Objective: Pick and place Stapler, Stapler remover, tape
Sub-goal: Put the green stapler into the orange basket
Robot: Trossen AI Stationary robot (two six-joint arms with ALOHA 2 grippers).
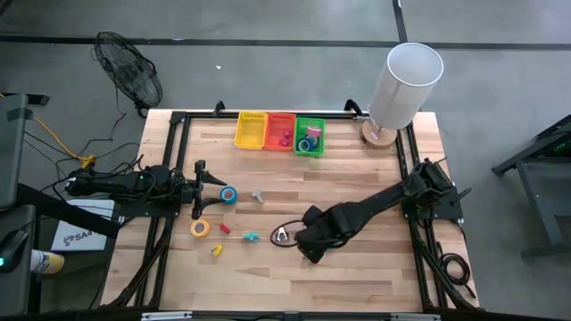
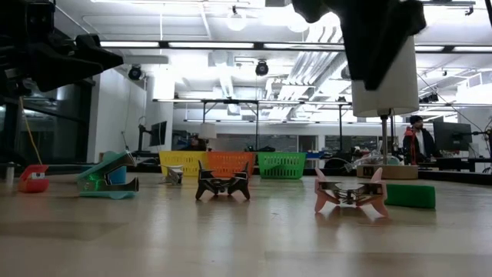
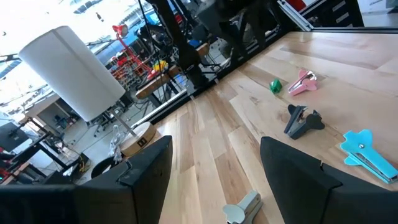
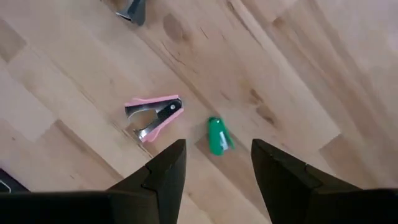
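Observation:
My left gripper (image 1: pixel 202 189) (image 3: pixel 214 155) is open and hovers at the table's left side, just left of a blue tape roll (image 1: pixel 228 194). A yellow tape roll (image 1: pixel 200 228) lies nearer the table's near edge. My right gripper (image 1: pixel 308 246) (image 4: pixel 217 155) is open and points down above a pink staple remover (image 4: pixel 155 115) (image 2: pixel 351 194) and a small green stapler (image 4: pixel 217 135) (image 2: pixel 410 195), touching neither. A black staple remover (image 2: pixel 223 183) (image 3: pixel 301 119), a grey one (image 1: pixel 258 194) (image 3: pixel 245 208) and a teal one (image 1: pixel 251 236) (image 2: pixel 108 178) lie flat on the wood.
Yellow (image 1: pixel 252 130), orange (image 1: pixel 280 130) and green (image 1: pixel 310 135) baskets stand in a row at the far edge; the green one holds tape rolls. A white lamp (image 1: pixel 406 85) stands at the far right corner. Small red (image 1: pixel 225 228) and yellow (image 1: pixel 217 250) pieces lie near the teal staple remover.

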